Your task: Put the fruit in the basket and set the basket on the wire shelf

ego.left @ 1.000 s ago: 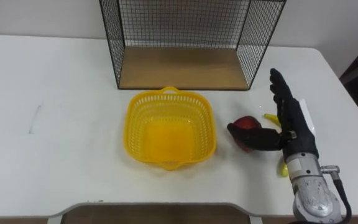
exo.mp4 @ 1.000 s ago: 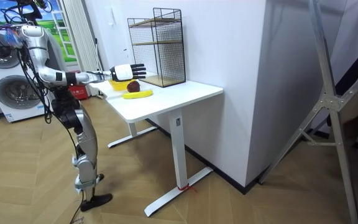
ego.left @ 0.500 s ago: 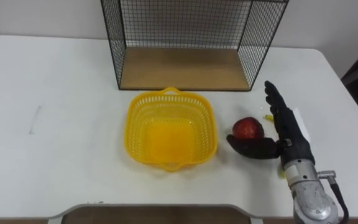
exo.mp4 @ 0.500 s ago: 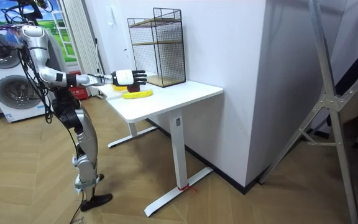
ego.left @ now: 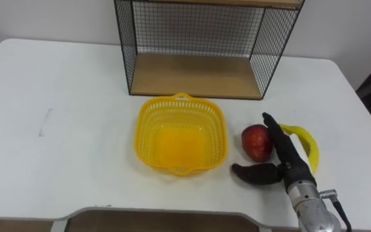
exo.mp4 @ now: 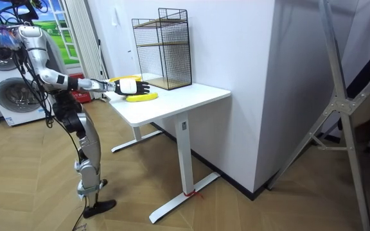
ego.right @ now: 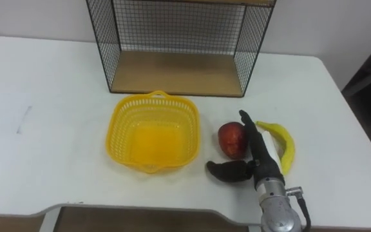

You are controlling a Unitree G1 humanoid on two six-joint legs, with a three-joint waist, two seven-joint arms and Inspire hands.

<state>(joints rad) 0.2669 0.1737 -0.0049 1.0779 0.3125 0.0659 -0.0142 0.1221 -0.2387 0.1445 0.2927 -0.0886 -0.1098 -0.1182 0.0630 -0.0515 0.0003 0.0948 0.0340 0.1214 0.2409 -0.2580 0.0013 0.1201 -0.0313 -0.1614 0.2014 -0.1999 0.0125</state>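
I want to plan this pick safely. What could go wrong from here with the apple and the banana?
1. The right hand is open, its straight fingers beside the round apple; a push may roll the apple toward the basket instead of into the grip.
2. The banana lies close on the hand's other side, so a sideways move may shove it toward the table edge.

A home-style laundry room: washing machines [exo.mp4: 8, 96] at the room view's left, wood-plank floor [exo.mp4: 37, 205], white surface [exo.mp4: 178, 99].
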